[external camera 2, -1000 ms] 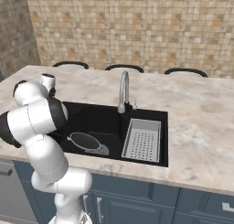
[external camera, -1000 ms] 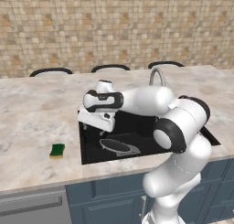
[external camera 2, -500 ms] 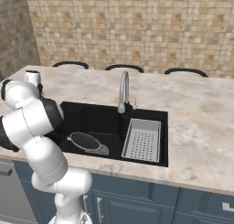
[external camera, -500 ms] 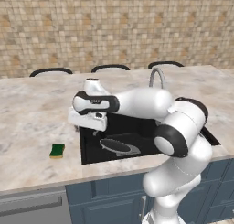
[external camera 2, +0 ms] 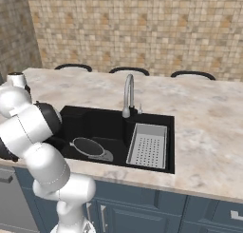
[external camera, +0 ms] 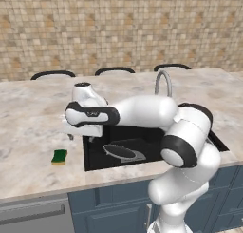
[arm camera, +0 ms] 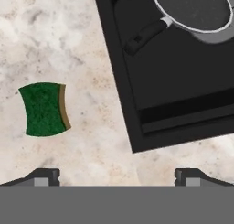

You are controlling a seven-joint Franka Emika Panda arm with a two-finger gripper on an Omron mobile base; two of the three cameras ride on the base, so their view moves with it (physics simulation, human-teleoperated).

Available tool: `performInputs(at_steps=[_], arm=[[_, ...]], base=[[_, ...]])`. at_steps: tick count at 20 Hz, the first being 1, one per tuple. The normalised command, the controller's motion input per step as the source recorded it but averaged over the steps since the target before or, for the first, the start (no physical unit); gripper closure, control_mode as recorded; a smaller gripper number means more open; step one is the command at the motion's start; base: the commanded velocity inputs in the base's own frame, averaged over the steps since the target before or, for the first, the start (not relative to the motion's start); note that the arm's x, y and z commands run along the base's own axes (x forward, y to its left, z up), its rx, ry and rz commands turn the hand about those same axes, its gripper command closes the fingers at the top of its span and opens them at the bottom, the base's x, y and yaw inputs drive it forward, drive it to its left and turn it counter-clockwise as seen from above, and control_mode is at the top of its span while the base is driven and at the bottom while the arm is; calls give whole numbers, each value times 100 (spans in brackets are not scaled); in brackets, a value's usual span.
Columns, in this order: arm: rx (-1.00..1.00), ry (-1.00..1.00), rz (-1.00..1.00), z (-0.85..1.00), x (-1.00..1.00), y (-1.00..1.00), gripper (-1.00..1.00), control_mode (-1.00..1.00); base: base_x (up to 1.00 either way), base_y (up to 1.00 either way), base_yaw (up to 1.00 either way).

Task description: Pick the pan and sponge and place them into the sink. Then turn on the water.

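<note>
Marbled beige countertop [external camera: 33, 132] atop blue-grey cabinet fronts [external camera: 109, 208], with a tan mosaic-tiled wall [external camera: 118, 27] behind it. A black sink [external camera 2: 104, 125] is recessed into the countertop. The sponge [external camera: 60, 156], green face upward with a yellow edge showing, lies flat on the bare stone just beside the sink's left rim, near the front edge of the countertop. A curved silver faucet [external camera 2: 127, 95] rises from the countertop at the sink's far rim. Three dark chair backs [external camera 2: 129, 71] show beyond the countertop's far edge.
</note>
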Motion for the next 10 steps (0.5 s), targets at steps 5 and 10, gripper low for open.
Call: performInputs(at_steps=[5, 10], arm=[[-2, -8, 9, 20, -24, 11, -100, -100], [0, -1, 4, 7, -13, 25, -100, -100]], base=[[0, 0, 0], [0, 0, 0]])
